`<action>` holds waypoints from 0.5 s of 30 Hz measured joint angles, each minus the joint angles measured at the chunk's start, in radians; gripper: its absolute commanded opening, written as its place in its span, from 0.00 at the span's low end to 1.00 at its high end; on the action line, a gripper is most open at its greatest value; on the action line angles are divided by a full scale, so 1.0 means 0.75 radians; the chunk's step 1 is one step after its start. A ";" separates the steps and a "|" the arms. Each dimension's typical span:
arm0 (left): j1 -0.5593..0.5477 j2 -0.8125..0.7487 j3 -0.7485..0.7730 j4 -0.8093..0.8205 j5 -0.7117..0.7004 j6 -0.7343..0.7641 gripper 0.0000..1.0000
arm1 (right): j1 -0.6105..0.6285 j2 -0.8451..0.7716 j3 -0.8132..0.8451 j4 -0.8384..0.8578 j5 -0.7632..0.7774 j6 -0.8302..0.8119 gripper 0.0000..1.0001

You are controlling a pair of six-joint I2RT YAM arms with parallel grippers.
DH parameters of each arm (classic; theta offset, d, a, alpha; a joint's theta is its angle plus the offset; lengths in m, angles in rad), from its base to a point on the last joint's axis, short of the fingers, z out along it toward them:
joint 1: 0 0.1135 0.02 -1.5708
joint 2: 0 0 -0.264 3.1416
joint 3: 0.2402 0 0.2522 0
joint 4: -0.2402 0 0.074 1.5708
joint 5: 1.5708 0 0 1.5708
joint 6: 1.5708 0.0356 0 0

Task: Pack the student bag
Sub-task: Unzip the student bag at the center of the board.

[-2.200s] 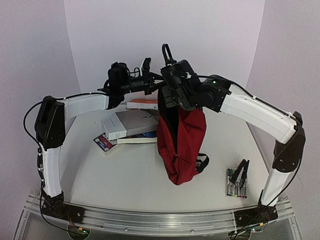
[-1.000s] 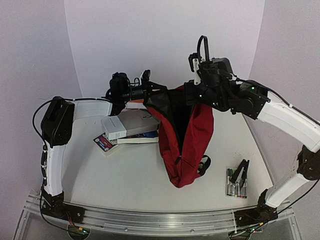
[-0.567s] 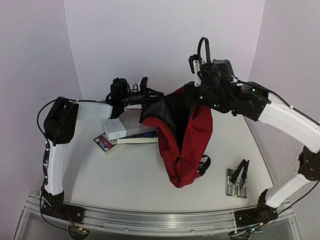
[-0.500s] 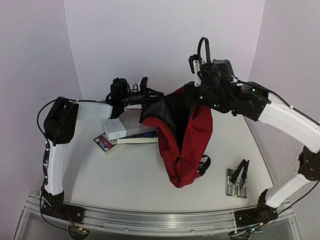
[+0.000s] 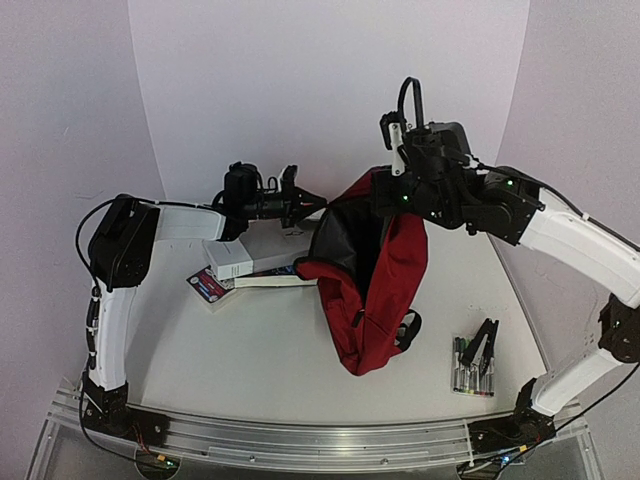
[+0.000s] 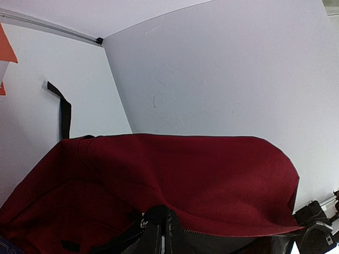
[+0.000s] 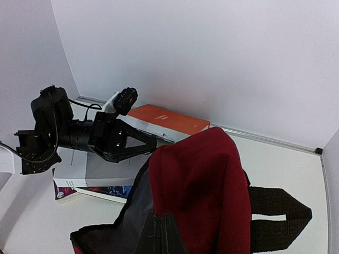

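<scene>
Left pincer (image 5: 313,200) and right pincer (image 5: 384,196) are each clamped on the rim of the student bag (image 5: 390,280), which hangs open between them over the counter (image 5: 250,350).

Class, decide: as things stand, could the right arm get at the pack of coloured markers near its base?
Probably not yet. The right gripper is shut on the rim of the dark-red fabric backpack, holding it up. The way down to the pack of coloured markers looks free, but it would have to let go first.
</scene>
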 measured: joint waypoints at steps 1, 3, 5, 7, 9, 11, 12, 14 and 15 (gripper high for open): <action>0.000 0.000 0.000 -0.023 0.001 0.015 0.00 | 0.000 0.000 -0.004 0.000 0.000 0.000 0.00; 0.000 0.000 0.000 -0.083 -0.004 0.053 0.00 | 0.000 0.000 -0.014 -0.003 0.005 0.000 0.00; 0.004 0.001 -0.002 -0.178 -0.037 0.095 0.00 | 0.000 -0.003 -0.017 0.001 0.011 0.000 0.00; 0.007 0.002 -0.006 -0.263 -0.042 0.144 0.00 | 0.000 -0.005 -0.018 0.005 0.013 0.002 0.00; 0.006 -0.001 -0.005 -0.319 -0.049 0.188 0.01 | -0.001 -0.005 -0.027 0.004 0.014 0.003 0.00; 0.006 -0.003 -0.004 -0.364 -0.052 0.225 0.03 | -0.001 -0.005 -0.033 0.003 0.015 0.004 0.00; 0.006 -0.006 -0.003 -0.383 -0.058 0.240 0.04 | -0.001 -0.005 -0.035 0.002 0.018 0.004 0.00; 0.016 -0.008 -0.003 -0.450 -0.132 0.258 0.09 | 0.002 -0.011 -0.035 0.015 0.040 0.004 0.00; 0.027 -0.007 -0.003 -0.487 -0.161 0.269 0.11 | 0.004 -0.020 -0.035 0.022 0.052 0.004 0.00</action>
